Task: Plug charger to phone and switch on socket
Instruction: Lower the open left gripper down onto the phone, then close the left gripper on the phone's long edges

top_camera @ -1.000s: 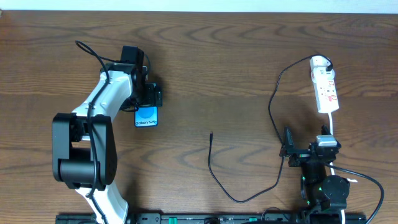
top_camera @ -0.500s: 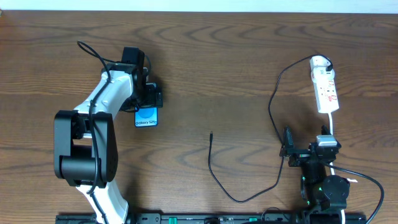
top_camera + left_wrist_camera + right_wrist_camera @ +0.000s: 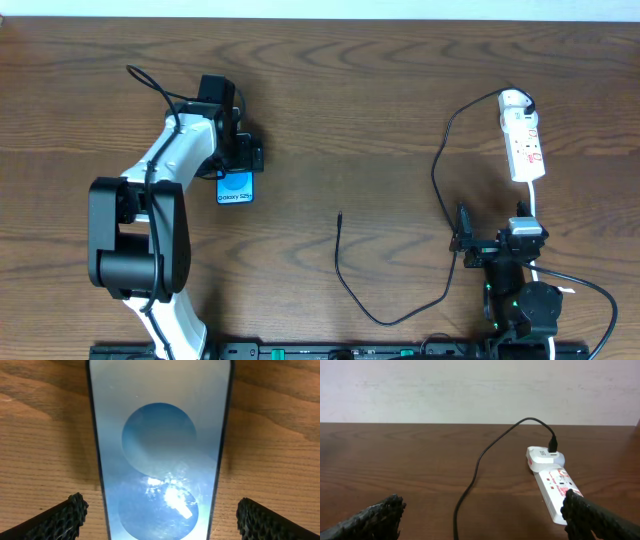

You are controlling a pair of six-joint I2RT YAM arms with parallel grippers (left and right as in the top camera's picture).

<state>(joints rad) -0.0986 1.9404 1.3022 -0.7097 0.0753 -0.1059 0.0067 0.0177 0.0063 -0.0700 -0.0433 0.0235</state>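
Note:
The phone (image 3: 236, 188) lies flat on the wooden table, its light blue screen with a round blue shape facing up. My left gripper (image 3: 240, 155) hovers over the phone's far end, open. In the left wrist view the phone (image 3: 160, 445) lies between the two fingertips (image 3: 62, 517), with bare wood showing on each side. The charger (image 3: 345, 275) is a thin black cable whose free tip (image 3: 340, 214) rests mid-table; its other end runs to the socket (image 3: 524, 140), a white strip at the far right. My right gripper (image 3: 495, 232) stands open just short of the socket (image 3: 555, 487), holding nothing.
A white adapter (image 3: 542, 456) at the socket's rounded end takes the charger cable (image 3: 475, 475). The socket's thicker white cord (image 3: 535, 205) runs toward my right arm. A pale wall (image 3: 480, 390) stands behind the table's far edge.
The left arm has shifted very slightly over the phone. The phone, the cable, the socket and the right arm have not moved.

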